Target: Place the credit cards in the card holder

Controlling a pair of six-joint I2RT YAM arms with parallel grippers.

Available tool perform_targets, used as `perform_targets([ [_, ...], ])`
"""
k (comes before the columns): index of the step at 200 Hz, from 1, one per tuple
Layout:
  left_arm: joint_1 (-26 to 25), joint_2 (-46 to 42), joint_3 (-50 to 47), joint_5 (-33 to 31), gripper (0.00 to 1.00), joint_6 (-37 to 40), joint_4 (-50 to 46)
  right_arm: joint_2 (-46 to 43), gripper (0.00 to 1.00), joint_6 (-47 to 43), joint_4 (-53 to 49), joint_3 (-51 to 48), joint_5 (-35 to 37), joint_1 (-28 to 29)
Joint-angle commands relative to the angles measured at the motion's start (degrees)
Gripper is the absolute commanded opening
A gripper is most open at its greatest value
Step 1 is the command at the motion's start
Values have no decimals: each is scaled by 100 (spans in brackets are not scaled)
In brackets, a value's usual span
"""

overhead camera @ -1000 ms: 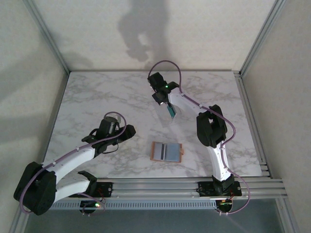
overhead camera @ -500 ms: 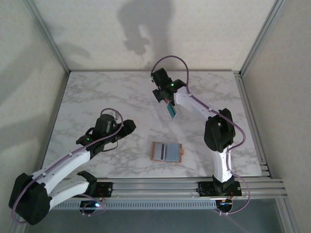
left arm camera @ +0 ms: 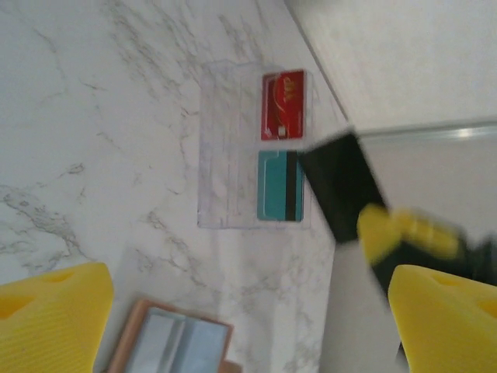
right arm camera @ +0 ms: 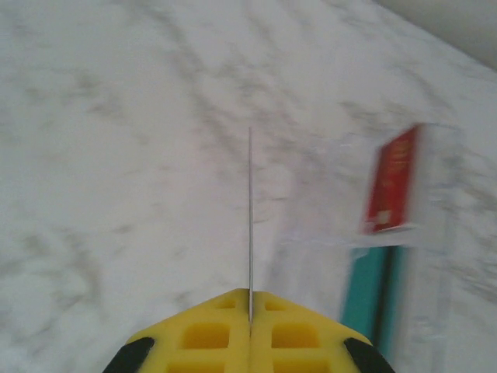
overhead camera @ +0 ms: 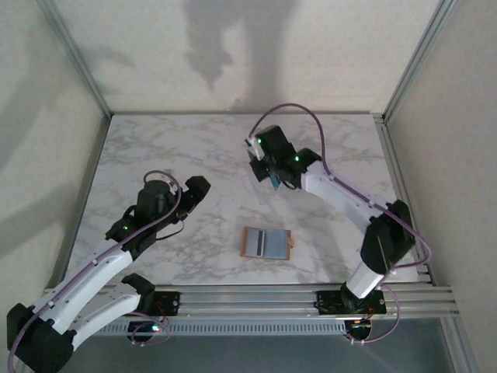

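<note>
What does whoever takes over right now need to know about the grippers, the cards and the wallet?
Right gripper: shut on one card, held edge-on and lifted.
Left gripper: open, empty.
Red card and teal card: lying side by side in a clear tray.
Card holder: lying open and flat, no card visibly in it.
Done: one card picked up.
To do: insert the held card, then the other two.

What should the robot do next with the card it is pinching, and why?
Probably swing the right pincer, shut on a thin black plastic card, toward the open tan leather card holder. The card is held up off the white marble table, and the holder lies open nearer the arm bases.
</note>
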Motion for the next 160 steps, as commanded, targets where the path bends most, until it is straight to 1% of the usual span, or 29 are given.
perform_targets([
  [1,-35,349,374,-818,84,-1316,-1126,-541,0,65,1376,-877,-596,280],
  [13,-35,557,482,-863,81,-1536,-1323,-672,0,-15,1693,-1245,-693,485],
  [34,-61,768,444,-543,79,-1623,-992,-668,0,-287,1993,-1588,-448,905],
  [44,-87,822,463,-498,78,-1702,-941,-638,0,-303,2125,-1684,-407,1036],
  [56,-127,864,485,-559,77,-1823,-1001,-578,0,-344,2295,-1761,-517,1202],
  [70,-149,895,458,-590,75,-2027,-1036,-458,0,-428,2453,-1782,-471,1417],
  [97,-158,974,324,-236,70,-2234,-782,-305,0,-638,2767,-1790,-435,1778],
  [102,-165,998,319,-204,67,-2277,-780,-279,0,-681,2820,-1797,-461,1816],
  [116,-158,1048,327,-97,55,-2344,-791,-245,0,-781,3048,-1896,-459,1926],
  [127,-158,1075,307,76,44,-2385,-736,-247,0,-820,3174,-1964,-303,1984],
  [139,-159,1063,271,285,37,-2370,-618,-259,0,-885,3237,-2003,-168,2011],
  [160,-158,1054,251,382,14,-2366,-627,-289,0,-972,3539,-2227,-17,2028],
])
